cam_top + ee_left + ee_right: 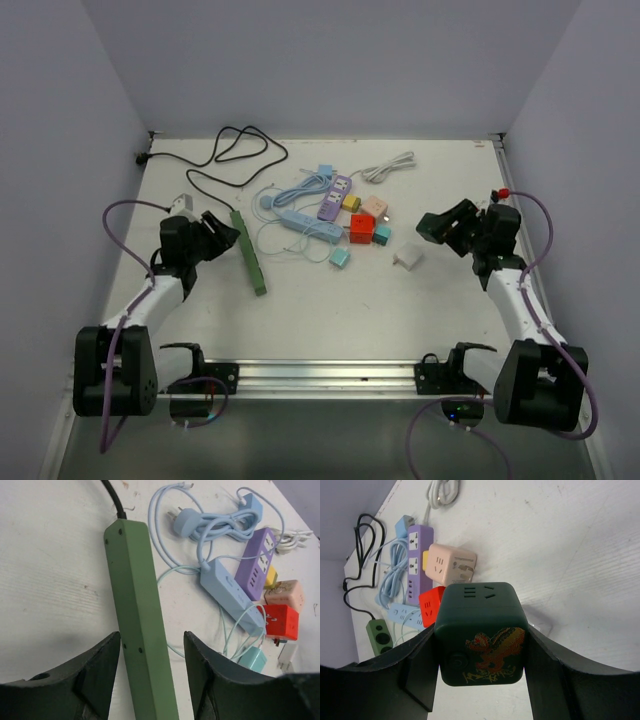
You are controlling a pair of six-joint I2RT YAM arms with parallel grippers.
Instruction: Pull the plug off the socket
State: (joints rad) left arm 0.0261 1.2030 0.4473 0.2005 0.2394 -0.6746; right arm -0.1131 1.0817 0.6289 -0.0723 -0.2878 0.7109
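My right gripper (480, 630) is shut on a dark green cube socket (481, 630) with a gold and red dragon print, held above the table at the right (432, 226). No plug shows in its visible faces. A small white plug adapter (407, 258) lies on the table just left of it. My left gripper (152, 645) is open. A long green power strip (137, 610) shows between its fingers with a gap on each side. In the top view the left gripper (222, 232) sits at that strip's far end (248, 252).
The table's middle holds a purple strip (336, 197) with a yellow plug (351, 202) beside it, a blue strip (308, 226) with coiled cables, a red cube (361, 229), a pink cube (375, 207) and a teal adapter (340, 257). A black cable (235, 150) and a white cable (388, 167) lie at the back.
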